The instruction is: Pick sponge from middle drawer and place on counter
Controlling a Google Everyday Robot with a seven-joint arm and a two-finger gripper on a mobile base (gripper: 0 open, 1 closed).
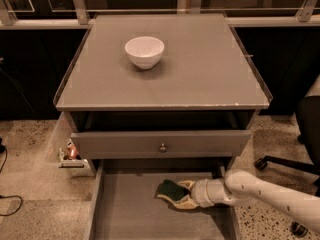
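I see the middle drawer (131, 211) standing open at the near bottom of my view, its grey floor bare apart from the sponge (171, 189), which lies green face up near the middle of the tray. My gripper (183, 195) reaches in from the right and is right at the sponge's right side, the white arm (262, 193) trailing off to the near right. Above the tray is a shut drawer front (120, 144) with a small round knob (162, 147). On the counter (210, 69) a white bowl (144, 51) sits slightly left of centre. A dark chair (306, 134) stands right of the cabinet.
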